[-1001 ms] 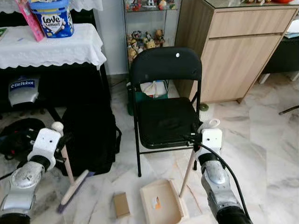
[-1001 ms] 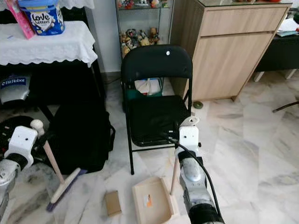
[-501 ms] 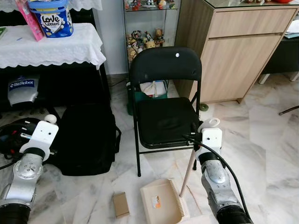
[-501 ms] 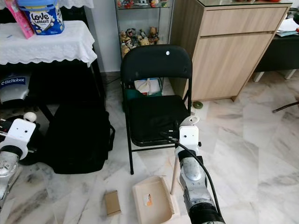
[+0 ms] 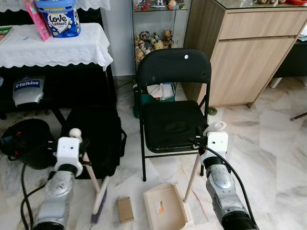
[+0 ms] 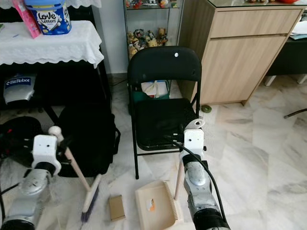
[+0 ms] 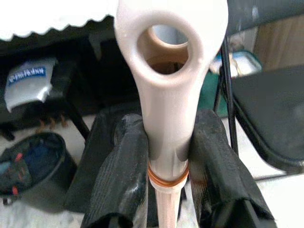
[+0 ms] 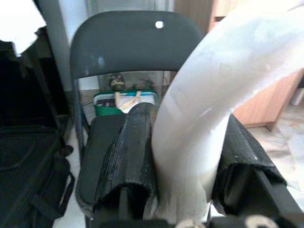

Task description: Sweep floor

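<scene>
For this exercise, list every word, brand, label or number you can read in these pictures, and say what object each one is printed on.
"Love Letters": on the blue tub on the white-clothed table.
"BitRobot": on the silver-grey bag under that table.
Pink box beside the tub: print too blurred to read.
Orange sticker in the dustpan: too small to read.

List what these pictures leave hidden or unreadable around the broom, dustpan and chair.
- Broom bristles: right eye view, too small to tell if they touch the floor.
- Dustpan near edge: left eye view, cut off by the bottom edge.
- Mark inside the dustpan: too small to identify.
- Chair front right leg: left eye view, behind the right gripper.
- Box behind the chair: partly hidden by the chair.
</scene>
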### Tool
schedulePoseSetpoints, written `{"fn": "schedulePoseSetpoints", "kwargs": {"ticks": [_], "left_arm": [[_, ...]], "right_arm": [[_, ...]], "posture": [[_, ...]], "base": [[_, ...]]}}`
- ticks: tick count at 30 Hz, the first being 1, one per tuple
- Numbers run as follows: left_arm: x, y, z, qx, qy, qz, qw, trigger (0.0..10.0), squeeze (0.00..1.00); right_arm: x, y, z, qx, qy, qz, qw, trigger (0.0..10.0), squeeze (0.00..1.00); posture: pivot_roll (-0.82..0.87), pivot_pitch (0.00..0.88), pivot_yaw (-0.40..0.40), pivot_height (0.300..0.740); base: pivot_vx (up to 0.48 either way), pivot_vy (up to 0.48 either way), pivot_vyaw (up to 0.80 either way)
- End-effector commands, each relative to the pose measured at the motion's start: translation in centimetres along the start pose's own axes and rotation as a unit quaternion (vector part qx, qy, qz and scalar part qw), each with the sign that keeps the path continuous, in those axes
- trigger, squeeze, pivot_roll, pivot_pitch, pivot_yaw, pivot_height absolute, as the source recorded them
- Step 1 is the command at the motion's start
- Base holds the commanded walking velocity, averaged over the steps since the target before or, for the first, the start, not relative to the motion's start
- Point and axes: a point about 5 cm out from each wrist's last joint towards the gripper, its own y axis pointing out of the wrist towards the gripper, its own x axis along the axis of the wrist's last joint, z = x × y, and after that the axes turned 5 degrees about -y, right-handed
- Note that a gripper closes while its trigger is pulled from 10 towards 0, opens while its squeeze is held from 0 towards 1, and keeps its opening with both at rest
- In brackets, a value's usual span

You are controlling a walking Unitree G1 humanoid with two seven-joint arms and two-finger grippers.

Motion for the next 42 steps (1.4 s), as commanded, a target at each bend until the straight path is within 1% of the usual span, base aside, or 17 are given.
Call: {"fn": "schedulePoseSetpoints", "kwargs": {"ticks": [1, 4, 8, 10, 11, 12, 15, 18, 26, 31, 33, 36, 41, 42], "left_arm": [[1.5, 0.3, 0.2, 0.014, 0.007, -0.039, 0.999, 10.0, 0.0], [1.7, 0.5, -0.3, 0.01, 0.004, -0.045, 0.999, 10.0, 0.0], [1.7, 0.4, -0.3, 0.003, 0.009, -0.045, 0.999, 10.0, 0.0], [1.8, 0.2, 0.0, -0.003, 0.03, -0.045, 0.999, 10.0, 0.0], [1.8, 0.2, 0.2, -0.001, 0.036, -0.044, 0.998, 10.0, 0.0], [1.8, 0.2, 0.4, 0.002, 0.038, -0.043, 0.998, 10.0, 0.0], [1.8, 0.2, 0.4, 0.002, 0.042, -0.043, 0.998, 10.0, 0.0], [1.7, 0.3, 0.2, -0.001, 0.039, -0.042, 0.998, 10.0, 0.0], [1.1, 0.2, -0.8, -0.007, 0.024, -0.034, 0.999, 10.0, 0.0], [1.0, 0.4, -1.1, -0.005, 0.018, -0.033, 0.999, 10.0, 0.0], [1.1, 0.6, -1.3, -0.005, 0.013, -0.037, 0.999, 10.0, 0.0], [1.2, 0.7, -1.5, -0.005, 0.009, -0.04, 0.999, 10.0, 0.0], [1.2, 0.6, -1.6, -0.006, 0.006, -0.043, 0.999, 10.0, 0.0], [1.1, 0.6, -1.6, -0.007, 0.005, -0.043, 0.999, 10.0, 0.0]], "right_arm": [[0.6, 0.2, -0.4, -0.016, 0.015, -0.018, 1.0, 10.0, 0.0], [0.7, 0.2, -0.4, -0.019, 0.012, -0.021, 1.0, 10.0, 0.0], [0.5, 0.1, -0.5, -0.023, 0.008, -0.018, 1.0, 10.0, 0.0], [0.1, -0.1, -0.7, -0.028, 0.009, -0.009, 1.0, 10.0, 0.0], [-0.3, -0.2, -0.8, -0.033, 0.002, 0.005, 0.999, 10.0, 0.0], [-0.6, -0.2, -0.9, -0.037, -0.003, 0.018, 0.999, 10.0, 0.0], [-0.8, -0.1, -0.9, -0.041, 0.001, 0.023, 0.999, 10.0, 0.0], [-0.9, 0.2, -1.1, -0.045, -0.01, 0.032, 0.998, 10.0, 0.0], [-1.7, 0.7, -2.7, -0.09, 0.006, 0.07, 0.993, 10.0, 0.0], [-1.3, 1.3, -3.3, -0.1, -0.009, 0.06, 0.993, 10.0, 0.0], [-0.9, 1.5, -4.0, -0.123, -0.011, 0.044, 0.991, 10.0, 0.0], [-1.2, 1.3, -4.4, -0.135, -0.012, 0.044, 0.99, 10.0, 0.0], [-2.2, 0.6, -4.2, -0.123, -0.017, 0.061, 0.99, 10.0, 0.0], [-2.7, 0.3, -4.0, -0.118, -0.019, 0.072, 0.99, 10.0, 0.0]], "posture": [[-0.07, 0.032, -0.004, 0.74], [-0.07, 0.026, -0.003, 0.74], [-0.08, 0.019, 0.0, 0.74], [-0.08, 0.017, -0.001, 0.74], [-0.07, 0.017, -0.001, 0.74], [-0.07, 0.017, -0.001, 0.74], [-0.07, 0.017, -0.001, 0.74], [-0.08, 0.03, -0.003, 0.74], [-0.08, 0.043, -0.008, 0.74], [-0.09, 0.05, -0.012, 0.74], [-0.08, 0.054, -0.015, 0.74], [-0.08, 0.06, -0.016, 0.74], [-0.08, 0.06, -0.016, 0.74], [-0.08, 0.065, -0.016, 0.74]], "base": [[0.0, 0.0, 0.0], [0.0, 0.0, 0.0], [0.0, 0.0, 0.0], [0.0, 0.0, 0.0], [0.0, 0.0, 0.0], [0.0, 0.0, 0.0], [0.0, 0.0, 0.0], [0.0, 0.0, 0.0], [0.0, 0.0, 0.0], [0.0, 0.0, 0.0], [0.0, 0.0, 0.0], [0.0, 0.0, 0.0], [0.0, 0.0, 0.0], [0.0, 0.0, 0.0]]}}
